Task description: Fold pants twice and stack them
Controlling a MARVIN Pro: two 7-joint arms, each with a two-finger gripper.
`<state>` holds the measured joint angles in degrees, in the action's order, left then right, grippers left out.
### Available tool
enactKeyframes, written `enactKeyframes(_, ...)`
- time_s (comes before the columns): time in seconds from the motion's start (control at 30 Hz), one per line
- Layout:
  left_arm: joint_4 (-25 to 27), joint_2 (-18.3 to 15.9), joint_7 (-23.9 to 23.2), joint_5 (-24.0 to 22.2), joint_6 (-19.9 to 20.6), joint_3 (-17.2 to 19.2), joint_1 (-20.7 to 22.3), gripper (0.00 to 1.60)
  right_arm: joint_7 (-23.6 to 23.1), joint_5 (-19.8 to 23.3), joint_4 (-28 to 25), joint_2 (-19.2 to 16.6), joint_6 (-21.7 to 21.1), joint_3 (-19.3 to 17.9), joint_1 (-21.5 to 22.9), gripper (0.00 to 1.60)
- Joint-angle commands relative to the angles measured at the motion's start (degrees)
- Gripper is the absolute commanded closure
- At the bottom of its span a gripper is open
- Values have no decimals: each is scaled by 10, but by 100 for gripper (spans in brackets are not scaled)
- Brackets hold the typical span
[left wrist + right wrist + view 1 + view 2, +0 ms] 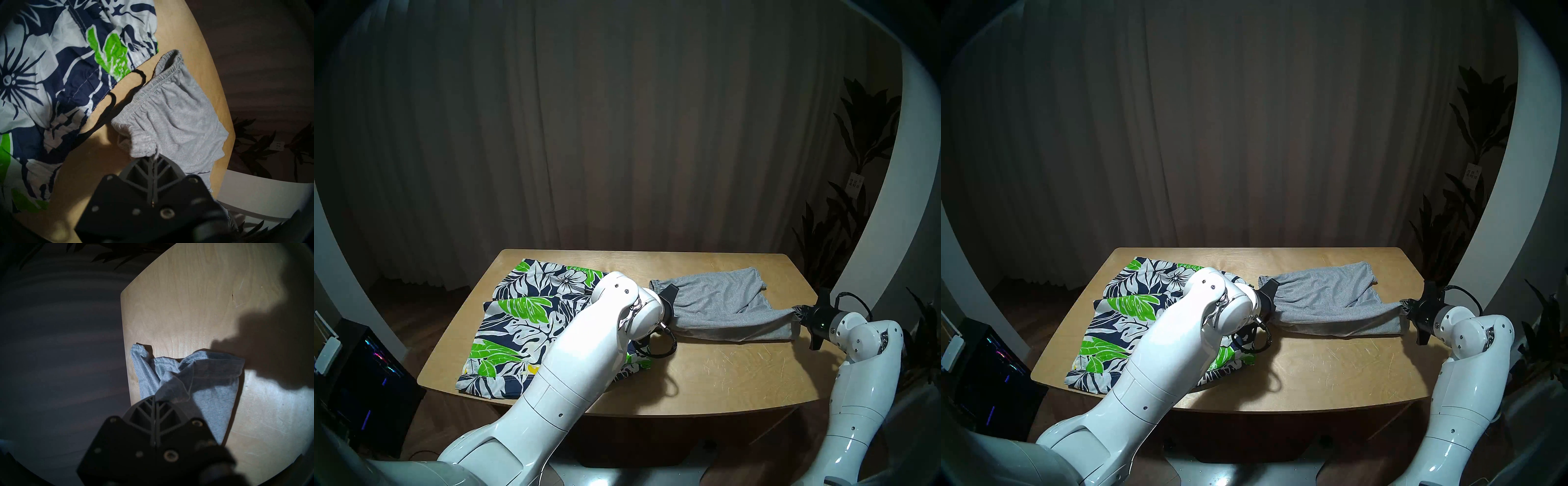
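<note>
The left gripper (153, 157), low in the middle of its wrist view, is pressed together on a bunched bit of elastic waistband of the grey shorts (717, 302); the right gripper (155, 398), likewise clamped tight, pinches a hem corner of the same garment, which in the head view stretches across the centre-right of the wooden table (721, 373) between the two arms; the near edge is lifted off the wood while the far half lies flat toward the upper right of the tabletop; just left of it, the floral shorts (524, 319) lie spread out and unfolded at the frame's centre-left, their dark drawstring (112, 101) trailing on bare wood beside the grey waistband. This looks like the first fold of the grey pair, near edge raised to go over the far one; the next move calls for carrying both pinched points evenly toward the far edge, keeping the cloth taut so it lands aligned, and clear of the drawstring.
</note>
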<state>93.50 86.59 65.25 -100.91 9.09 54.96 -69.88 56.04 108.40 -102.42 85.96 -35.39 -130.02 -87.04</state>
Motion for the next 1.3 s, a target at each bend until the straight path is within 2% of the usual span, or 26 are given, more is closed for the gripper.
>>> enactKeyframes(0.0, -9, 17, -14, 8, 2, 4, 43, 160, -22, -7, 10, -17, 2, 9, 38, 160)
enactKeyframes(0.13, -29, 22, -25, 16, 0, 8, 58, 160, -30, -14, 32, -24, 8, 13, 55, 160)
enactKeyframes(0.37, -65, 33, -49, 34, -4, 2, 76, 160, -54, -32, 56, -18, 11, 43, 75, 160)
enactKeyframes(0.53, -73, 25, -91, 67, -2, -14, 85, 160, -70, -42, 67, -16, 17, 56, 87, 160)
enactKeyframes(0.8, -73, 7, -159, 104, -7, -34, 74, 160, -104, -62, 80, -15, 22, 70, 90, 160)
enactKeyframes(0.93, -84, 12, -164, 107, -27, -27, 70, 160, -122, -77, 92, -14, 31, 76, 94, 160)
enactKeyframes(1.27, -139, 20, -174, 101, -39, -6, 88, 160, -156, -109, 164, -31, 55, 91, 134, 160)
